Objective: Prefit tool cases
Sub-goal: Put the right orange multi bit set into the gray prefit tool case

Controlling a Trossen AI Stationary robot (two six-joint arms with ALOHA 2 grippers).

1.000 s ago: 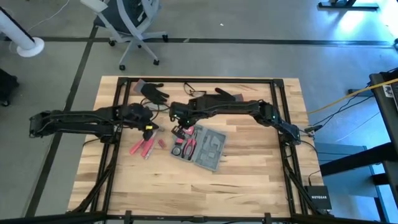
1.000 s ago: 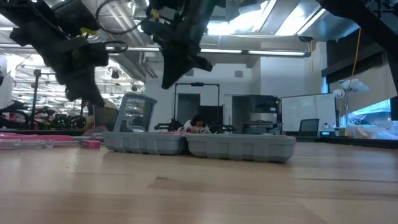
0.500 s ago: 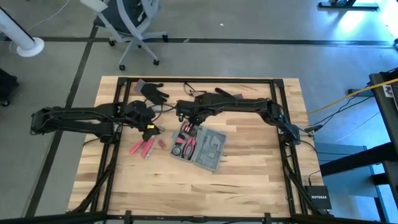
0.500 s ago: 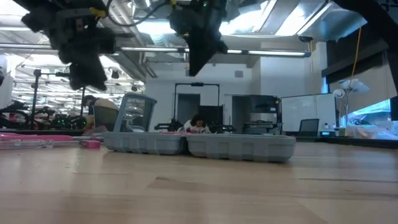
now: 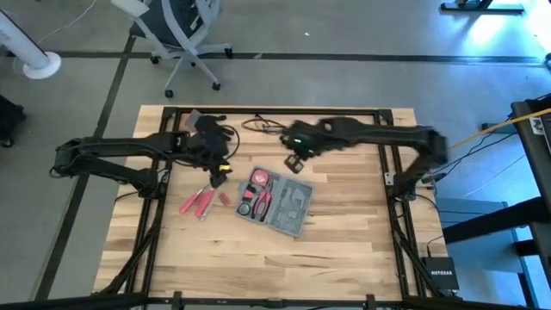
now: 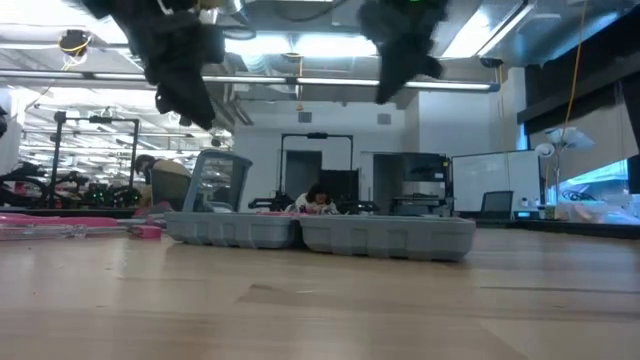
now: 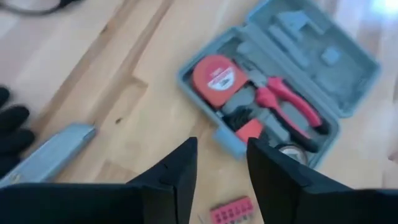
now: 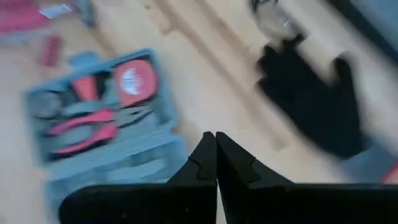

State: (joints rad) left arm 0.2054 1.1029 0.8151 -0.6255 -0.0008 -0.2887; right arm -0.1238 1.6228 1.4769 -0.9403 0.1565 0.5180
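Note:
The grey-blue tool case (image 5: 277, 204) lies open and flat on the table, both halves down, with a red tape measure (image 7: 214, 78) and red-handled pliers (image 7: 289, 106) in its slots. It also shows in the low view (image 6: 320, 232) and the right wrist view (image 8: 99, 118). My left gripper (image 5: 219, 178) hangs open above the table just left of the case, nothing between its fingers (image 7: 221, 168). My right gripper (image 5: 296, 163) is shut and empty, raised over the table beyond the case's far edge (image 8: 215, 152).
Loose red-handled tools (image 5: 200, 204) lie left of the case, with a red bit holder (image 7: 231, 211) and a grey utility knife (image 7: 50, 155) nearby. Black gloves (image 5: 211, 129) (image 8: 311, 99) and cables (image 5: 263, 125) lie by the far edge. Bare wood stretches toward the near edge.
My right gripper has drawn away from the case's left end, going up and toward the table's right and far side. My left gripper has risen and shifted a little toward the case. The case has stayed where it was.

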